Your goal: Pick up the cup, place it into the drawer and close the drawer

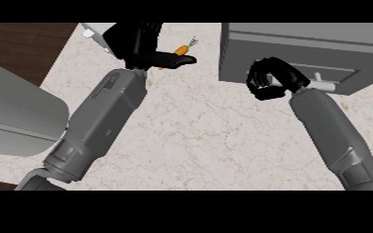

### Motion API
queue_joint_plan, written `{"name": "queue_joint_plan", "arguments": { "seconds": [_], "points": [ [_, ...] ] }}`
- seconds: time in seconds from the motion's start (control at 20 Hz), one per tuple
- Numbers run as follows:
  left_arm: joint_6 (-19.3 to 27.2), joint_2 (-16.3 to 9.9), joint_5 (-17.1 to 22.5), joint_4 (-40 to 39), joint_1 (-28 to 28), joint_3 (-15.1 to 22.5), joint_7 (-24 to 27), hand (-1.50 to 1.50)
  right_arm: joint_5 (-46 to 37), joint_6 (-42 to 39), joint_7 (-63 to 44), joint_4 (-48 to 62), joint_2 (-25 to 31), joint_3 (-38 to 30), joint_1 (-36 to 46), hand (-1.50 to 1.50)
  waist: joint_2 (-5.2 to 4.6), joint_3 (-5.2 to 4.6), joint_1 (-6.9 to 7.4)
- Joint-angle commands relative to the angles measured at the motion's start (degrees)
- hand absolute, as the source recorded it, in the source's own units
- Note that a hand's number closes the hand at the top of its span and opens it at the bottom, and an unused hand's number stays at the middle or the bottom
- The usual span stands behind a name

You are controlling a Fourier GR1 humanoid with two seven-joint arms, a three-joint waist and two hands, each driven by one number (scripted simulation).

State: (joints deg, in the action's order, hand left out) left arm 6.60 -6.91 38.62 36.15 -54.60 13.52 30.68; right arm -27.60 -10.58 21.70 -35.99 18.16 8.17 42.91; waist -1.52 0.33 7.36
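Observation:
A white object [97, 33], possibly the cup, shows at the counter's far left edge, mostly hidden behind my left hand [142, 44]. That hand is open, fingers pointing away from me and thumb stretched right over an orange carrot [181, 50]. The grey drawer unit [299, 42] stands at the far right, with a pale handle [325, 85] on its front. My right hand [268, 80] hovers just in front of the drawer's face, left of the handle, with its fingers curled and nothing visible inside them. Whether the drawer is open I cannot tell.
The marble counter [211, 128] stretches between my two forearms. A large grey shape [25, 118] fills the left edge. Dark wood floor [29, 44] lies beyond the counter's left edge.

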Motion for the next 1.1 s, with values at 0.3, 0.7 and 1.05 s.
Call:
{"name": "queue_joint_plan", "arguments": {
  "seconds": [0.3, 0.7, 1.05],
  "points": [
    [-4.27, -2.96, 0.19, 4.35, 4.30, 1.13, -2.00, -1.50, 4.01, 0.14, -1.45, 8.04, 5.78, -8.14, 10.81, 1.50, -0.64, -0.07, 3.20],
    [-6.60, -4.52, 0.39, 5.55, 5.67, 1.22, -2.25, -1.50, 6.97, -3.51, -1.81, 5.55, 8.28, -9.96, 10.86, 1.50, -1.29, -0.13, 4.87],
    [-7.34, -4.39, 0.78, 6.61, 6.38, 1.30, -2.67, -1.50, 9.40, -6.78, -1.96, 3.46, 9.70, -11.14, 9.94, 1.50, -1.53, -0.12, 5.54]
  ]
}}
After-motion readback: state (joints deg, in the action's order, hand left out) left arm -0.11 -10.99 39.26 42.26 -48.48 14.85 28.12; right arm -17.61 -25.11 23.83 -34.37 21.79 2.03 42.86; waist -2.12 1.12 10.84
